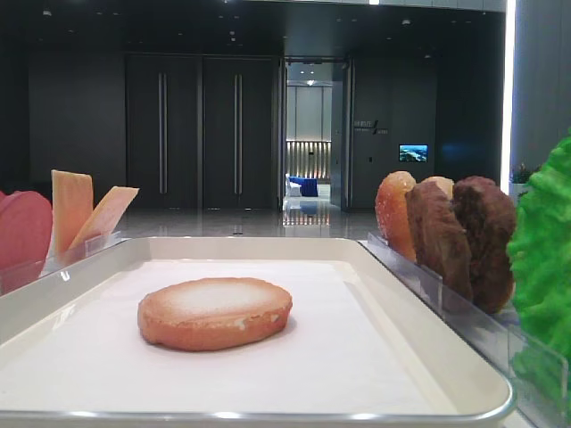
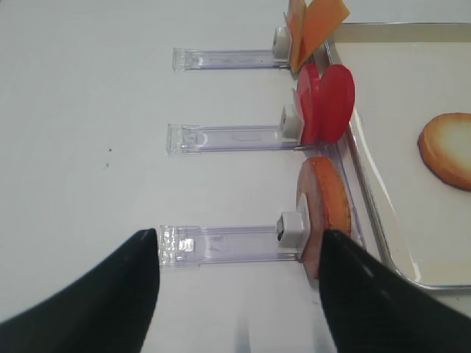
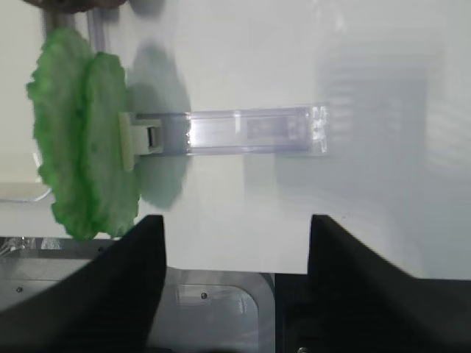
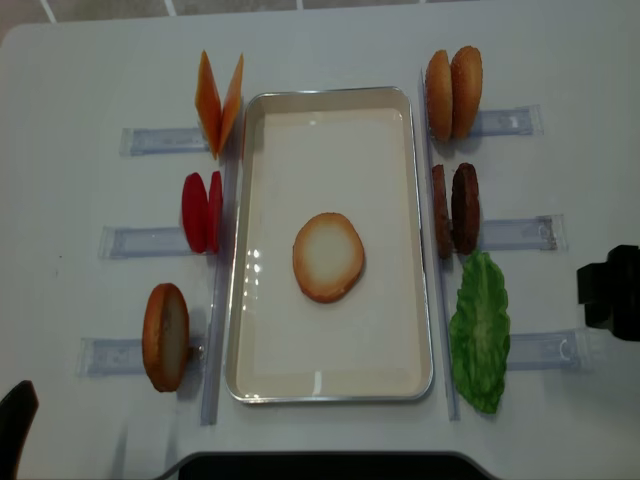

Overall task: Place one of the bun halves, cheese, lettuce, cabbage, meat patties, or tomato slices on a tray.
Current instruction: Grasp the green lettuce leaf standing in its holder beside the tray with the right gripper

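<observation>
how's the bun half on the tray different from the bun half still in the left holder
The round golden-brown bun half on the tray lies flat, pale toasted face up, while the round golden-brown bun half in the clear left holder stands on edge. The first rests on the cream-white rectangular tray; the second stands outside its rim, by the left side. Both are similar-sized bread discs.

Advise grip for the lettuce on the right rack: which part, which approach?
Take the lettuce by its ruffled top edge, coming from above with the right gripper, fingers either side of the thin leaf. It stands on edge in its clear holder, so the flat faces likely offer the best pinch.
</observation>
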Robot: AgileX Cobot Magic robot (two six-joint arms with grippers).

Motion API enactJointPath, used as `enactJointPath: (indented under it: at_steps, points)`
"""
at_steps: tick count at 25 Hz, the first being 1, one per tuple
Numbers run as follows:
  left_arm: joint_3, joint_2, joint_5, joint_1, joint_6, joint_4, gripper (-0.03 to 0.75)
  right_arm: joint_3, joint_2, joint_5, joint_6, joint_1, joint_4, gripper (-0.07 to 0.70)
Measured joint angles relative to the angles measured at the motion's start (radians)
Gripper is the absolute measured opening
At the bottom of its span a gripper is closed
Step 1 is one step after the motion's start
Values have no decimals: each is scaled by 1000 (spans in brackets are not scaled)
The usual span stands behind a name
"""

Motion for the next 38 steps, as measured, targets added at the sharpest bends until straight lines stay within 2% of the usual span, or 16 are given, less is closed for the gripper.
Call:
enactJointPath:
  at_steps: [4,6,9,16,21,24,28,38]
  points:
    - [0,0,0,0,0,0,517,-20,60,4,252,277,-96,405]
    - [0,0,0,0,0,0,517,-59,107,4,345,397,-143,405]
    - [0,0,0,0,0,0,517,-119,187,3,422,474,-189,405]
    - [0,0,0,0,0,0,517,-167,299,-24,397,424,-201,405]
    - [0,0,0,0,0,0,517,-168,330,-34,326,362,-179,405]
    - [0,0,0,0,0,0,517,-168,337,-62,288,330,-154,405]
    - [0,0,0,0,0,0,517,-168,343,-100,272,323,-129,405]
    - [0,0,0,0,0,0,517,-168,440,-126,234,323,-101,397]
